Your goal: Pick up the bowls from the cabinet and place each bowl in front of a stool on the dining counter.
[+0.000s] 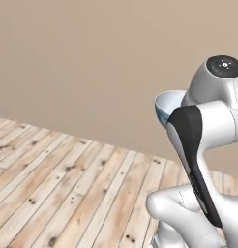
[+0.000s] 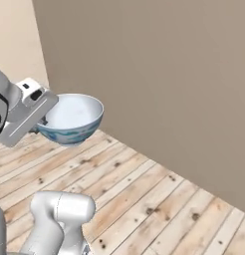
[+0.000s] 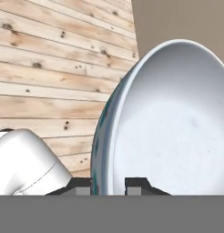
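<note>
White bowl pinched by its rim in the gripper, jaws narrow on either side of the wall. Carried upright above wood floor, beside a beige wall. No counter in sight; heading toward it cannot be told.

No legible text, labels, brands, numbers or signs are found in any view. Only a blue-green pattern is carried on the outside of the white bowl, no lettering. Small light marks are seen on the dark round cap of the arm joint in the left base view, too small to be read.
</note>
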{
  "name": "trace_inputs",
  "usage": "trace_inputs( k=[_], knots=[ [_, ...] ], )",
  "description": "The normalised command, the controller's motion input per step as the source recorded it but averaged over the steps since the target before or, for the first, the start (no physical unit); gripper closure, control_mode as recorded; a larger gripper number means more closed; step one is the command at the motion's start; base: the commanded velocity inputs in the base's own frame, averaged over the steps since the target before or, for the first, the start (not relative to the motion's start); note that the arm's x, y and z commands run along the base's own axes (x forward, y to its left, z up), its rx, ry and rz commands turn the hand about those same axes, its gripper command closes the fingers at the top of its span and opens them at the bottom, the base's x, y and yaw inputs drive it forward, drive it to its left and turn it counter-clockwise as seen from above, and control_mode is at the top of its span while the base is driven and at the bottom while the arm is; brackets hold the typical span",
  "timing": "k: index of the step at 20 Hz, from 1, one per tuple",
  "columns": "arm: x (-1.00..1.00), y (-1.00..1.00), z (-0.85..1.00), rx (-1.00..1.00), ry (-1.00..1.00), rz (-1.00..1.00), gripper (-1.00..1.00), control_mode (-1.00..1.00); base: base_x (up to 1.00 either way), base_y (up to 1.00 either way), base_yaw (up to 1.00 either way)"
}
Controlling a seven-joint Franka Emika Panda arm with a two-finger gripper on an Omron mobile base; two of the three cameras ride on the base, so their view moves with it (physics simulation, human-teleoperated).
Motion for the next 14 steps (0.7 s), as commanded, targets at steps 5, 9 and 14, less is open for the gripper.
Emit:
trace_inputs(
  k=[5, 9, 14],
  knots=[
    [0.0, 0.0, 0.0, 0.0, 0.0, 0.0, 1.0, 1.0, 1.0, 0.0, 0.54],
    [0.0, 0.0, 0.0, 0.0, 0.0, 0.0, 1.0, 1.0, 1.0, 0.0, 0.58],
    [0.0, 0.0, 0.0, 0.0, 0.0, 0.0, 1.0, 1.0, 1.0, -0.17, 0.7]
  ],
)
